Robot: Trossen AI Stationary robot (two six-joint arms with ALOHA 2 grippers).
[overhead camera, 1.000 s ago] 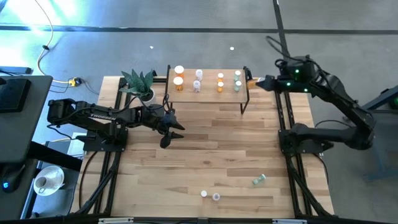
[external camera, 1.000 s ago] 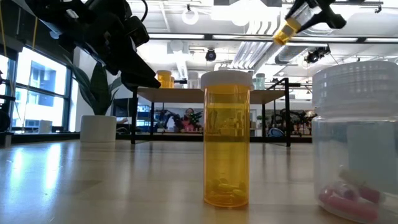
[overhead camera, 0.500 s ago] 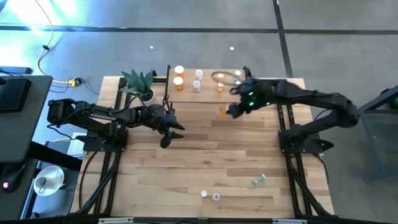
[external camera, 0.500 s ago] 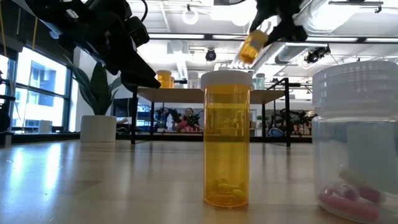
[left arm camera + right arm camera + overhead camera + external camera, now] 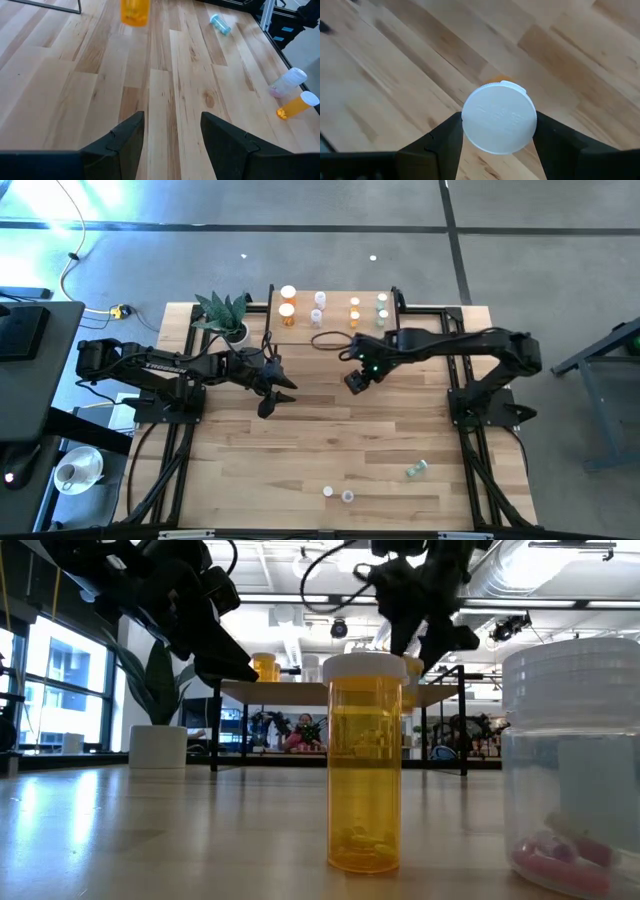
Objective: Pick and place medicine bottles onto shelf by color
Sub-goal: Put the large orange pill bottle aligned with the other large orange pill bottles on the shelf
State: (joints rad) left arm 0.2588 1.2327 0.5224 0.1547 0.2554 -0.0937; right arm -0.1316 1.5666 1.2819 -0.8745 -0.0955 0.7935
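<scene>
Right arm: reaches from the table's right side toward the middle, its dark two-finger right gripper (image 5: 357, 380) hanging over the bare planks in front of the shelf
Right gripper's hold: the two fingers (image 5: 445, 142) pinch a small orange pill bottle with a white round cap (image 5: 499, 118) by the sides of the cap; in the right wrist view a sliver of orange body shows behind the cap
Held bottle's place: up off the table, over the light wooden tabletop (image 5: 330, 430), short of the shelf; from the left wrist view it shows as an orange blur above the planks (image 5: 135, 12)
Left arm: stretched from the left side, its dark left gripper (image 5: 272, 392) hovering over the table left of centre, near the plant
Left gripper's fingers: spread apart with nothing between them, only bare wood in the gap
Shelf: small raised light-wood board on thin black legs (image 5: 335, 332) at the table's far edge, carrying bottles in groups, two larger orange bottles (image 5: 287, 302) at its left end, white or clear ones (image 5: 318, 308) next, small orange ones (image 5: 354, 311), then pale green ones (image 5: 381, 308) at the right
Loose bottles: a pale green bottle lying on its side (image 5: 416, 470) near the front right, and two standing at the front edge, a tall orange bottle with white cap (image 5: 365, 762) and a clear wide bottle with pink pills inside (image 5: 572, 765), just beside each other
Plant: spiky green potted plant in a white pot (image 5: 226, 313), left of the shelf
</scene>
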